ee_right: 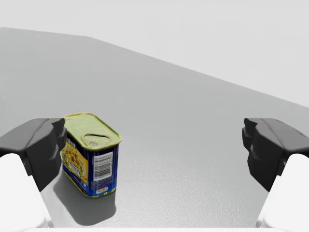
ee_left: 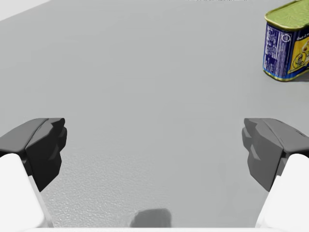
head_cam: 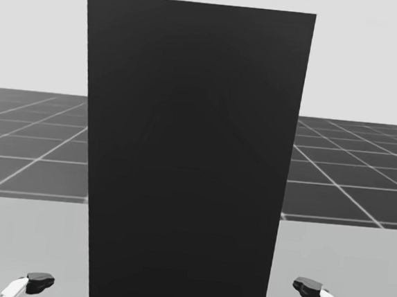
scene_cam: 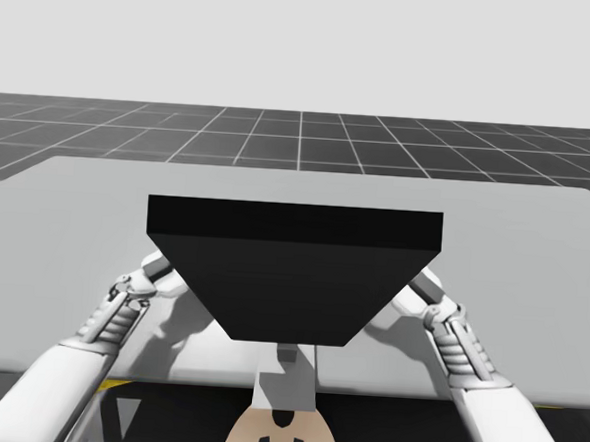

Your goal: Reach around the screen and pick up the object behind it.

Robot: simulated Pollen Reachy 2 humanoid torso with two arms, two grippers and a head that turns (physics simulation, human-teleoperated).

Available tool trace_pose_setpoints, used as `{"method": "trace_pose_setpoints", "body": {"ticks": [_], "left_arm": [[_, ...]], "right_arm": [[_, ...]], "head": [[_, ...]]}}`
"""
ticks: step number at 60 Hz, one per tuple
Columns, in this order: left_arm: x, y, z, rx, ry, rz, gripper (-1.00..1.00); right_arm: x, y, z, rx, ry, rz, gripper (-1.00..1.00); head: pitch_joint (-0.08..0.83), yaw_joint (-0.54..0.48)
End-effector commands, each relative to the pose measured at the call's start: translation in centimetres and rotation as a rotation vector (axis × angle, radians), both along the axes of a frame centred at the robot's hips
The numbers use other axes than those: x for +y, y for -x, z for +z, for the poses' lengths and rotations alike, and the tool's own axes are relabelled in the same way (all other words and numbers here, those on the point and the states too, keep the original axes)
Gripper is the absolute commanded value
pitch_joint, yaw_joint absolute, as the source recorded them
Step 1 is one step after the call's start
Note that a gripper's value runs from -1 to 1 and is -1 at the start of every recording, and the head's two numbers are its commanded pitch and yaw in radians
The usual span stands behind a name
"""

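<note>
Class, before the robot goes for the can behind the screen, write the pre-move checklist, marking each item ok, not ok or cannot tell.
1. Right gripper open: ok.
2. Left gripper open: ok.
3. Blue rectangular can upright on the table: ok.
4. Can centred ahead of right gripper: not ok, it stands off to one side.
5. Left arm and right arm clear of black screen: cannot tell.

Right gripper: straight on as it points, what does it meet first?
Likely the blue rectangular can, upright just ahead of one finger of the open right gripper; the midline itself looks free. Depth unclear.
</note>
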State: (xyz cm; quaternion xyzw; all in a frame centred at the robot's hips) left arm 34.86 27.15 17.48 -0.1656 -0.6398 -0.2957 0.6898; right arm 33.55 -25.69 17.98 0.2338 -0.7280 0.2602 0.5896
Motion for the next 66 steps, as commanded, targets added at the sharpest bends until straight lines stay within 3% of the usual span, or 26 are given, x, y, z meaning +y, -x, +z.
{"method": "trace_pose_setpoints", "body": {"ticks": [1,16,28,39,54,66], "left_arm": [[-1.9,1.1,0.3,-0.012,-0.018,-0.087,-1.0],[-4.2,1.4,0.5,-0.019,-0.021,-0.164,-1.0],[-5.4,-1.1,0.8,0.027,-0.007,-0.201,-1.0],[-7.6,-3.3,0.8,0.047,-0.05,-0.266,-1.0],[-9.2,-6.5,0.2,0.092,-0.061,-0.326,-1.0],[-12.4,-7.8,-0.6,0.114,-0.083,-0.399,-1.0]], "right_arm": [[0.4,0.4,-0.3,-0.036,0.007,0.069,-1.0],[0.7,0.4,-0.4,-0.043,0.006,0.095,-1.0],[1.3,0.6,-0.9,-0.045,0.017,0.135,-1.0],[1.7,0.5,-1.4,-0.036,0.029,0.143,-1.0],[1.9,0.5,-1.5,-0.04,0.034,0.15,-1.0],[2.1,0.6,-1.8,-0.033,0.042,0.161,-1.0]], "head": [[0.108,-0.03],[0.114,-0.03],[0.11,-0.03],[0.111,-0.02],[0.117,-0.02],[0.121,-0.03]]}}
